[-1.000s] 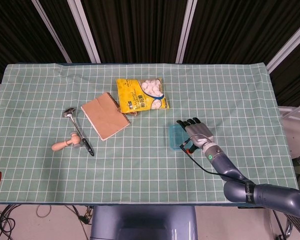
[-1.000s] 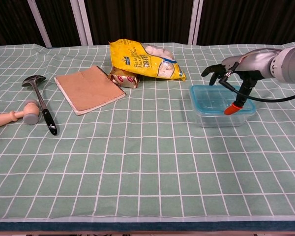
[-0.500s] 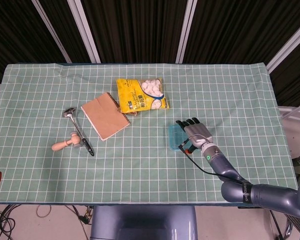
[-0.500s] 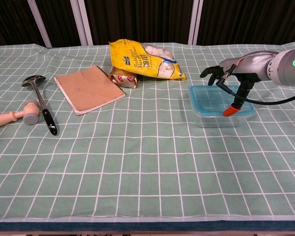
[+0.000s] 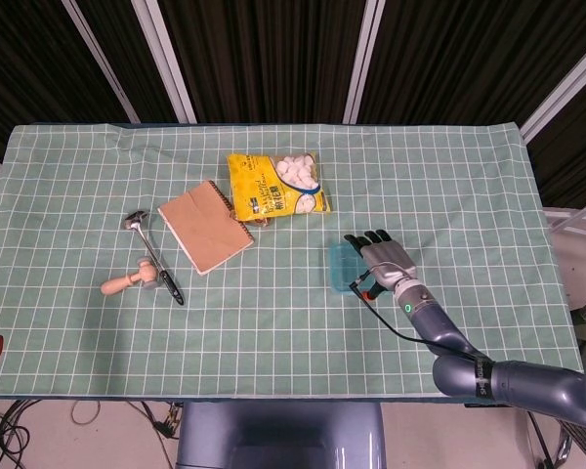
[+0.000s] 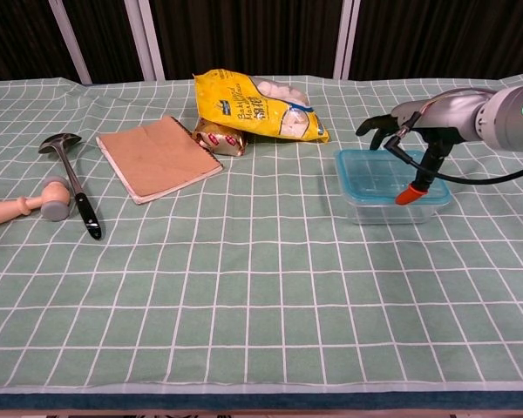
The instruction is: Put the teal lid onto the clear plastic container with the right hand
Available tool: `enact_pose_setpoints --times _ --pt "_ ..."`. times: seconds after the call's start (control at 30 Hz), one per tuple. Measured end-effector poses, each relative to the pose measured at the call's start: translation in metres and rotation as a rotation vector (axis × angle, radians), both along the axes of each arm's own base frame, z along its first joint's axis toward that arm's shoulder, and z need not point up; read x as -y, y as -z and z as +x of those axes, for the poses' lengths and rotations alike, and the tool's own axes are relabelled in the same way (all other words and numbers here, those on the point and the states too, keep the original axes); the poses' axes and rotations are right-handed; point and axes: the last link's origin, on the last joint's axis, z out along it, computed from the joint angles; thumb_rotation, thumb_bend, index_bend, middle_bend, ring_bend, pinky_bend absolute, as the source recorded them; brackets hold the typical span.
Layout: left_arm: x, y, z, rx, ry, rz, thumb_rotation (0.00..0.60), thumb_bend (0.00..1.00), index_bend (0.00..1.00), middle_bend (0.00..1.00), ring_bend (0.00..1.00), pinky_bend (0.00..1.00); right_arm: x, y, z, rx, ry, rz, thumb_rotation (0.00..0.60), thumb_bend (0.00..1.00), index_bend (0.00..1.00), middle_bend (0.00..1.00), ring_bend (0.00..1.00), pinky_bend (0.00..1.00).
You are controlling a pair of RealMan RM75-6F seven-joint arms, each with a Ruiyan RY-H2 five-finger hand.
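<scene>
Roughly left to right: wooden mallet [image 6: 22, 207] and metal ladle [image 6: 68, 178] at the left edge of the table [image 6: 261, 305], brown notebook [image 6: 157, 157] next, yellow snack bag [image 6: 260, 109] behind centre, all well apart from the work.

Task items sit right of centre. Teal lid [image 6: 379, 174] is already lying on the clear plastic container [image 6: 392, 209]; in chest view it looks roughly level, though I can't tell if it's snapped down all round.

Right hand [image 6: 414, 131] hovers over the far right part of the lid, palm down, fingers spread and drooping, nothing held. Its orange-tipped thumb [image 6: 404, 194] points down at the lid's near right edge; looks like contact, can't confirm. Forearm comes in from the right, about level. Left hand isn't visible in chest view; only a fingertip shows at the left edge of head view.

Judgement: step in hand is seating. Press straight down near the rim rather than mid-panel, work the corners, keep force vertical so the container doesn't slide on the cloth.
</scene>
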Motion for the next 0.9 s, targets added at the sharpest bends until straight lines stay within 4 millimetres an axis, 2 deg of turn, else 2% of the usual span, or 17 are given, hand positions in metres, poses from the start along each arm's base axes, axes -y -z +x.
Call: enact_pose_setpoints --times 0.23,0.37,0.9 --pt "0.000 0.000 0.000 -0.001 -0.001 0.000 0.600 0.32 0.06 0.00 0.00 0.00 0.000 -0.002 -0.002 -0.003 0.014 0.011 0.600 0.26 0.00 0.07 0.00 0.00" --pt "0.000 0.000 0.000 0.000 -0.001 0.001 0.600 0.32 0.06 0.00 0.00 0.00 -0.001 -0.003 -0.002 -0.004 0.016 0.014 0.600 0.26 0.00 0.04 0.00 0.00" --pt "0.000 0.001 0.000 0.003 -0.005 -0.004 0.600 0.32 0.06 0.00 0.00 0.00 -0.001 -0.020 0.004 0.051 0.026 -0.030 0.600 0.26 0.02 0.03 0.00 0.00"
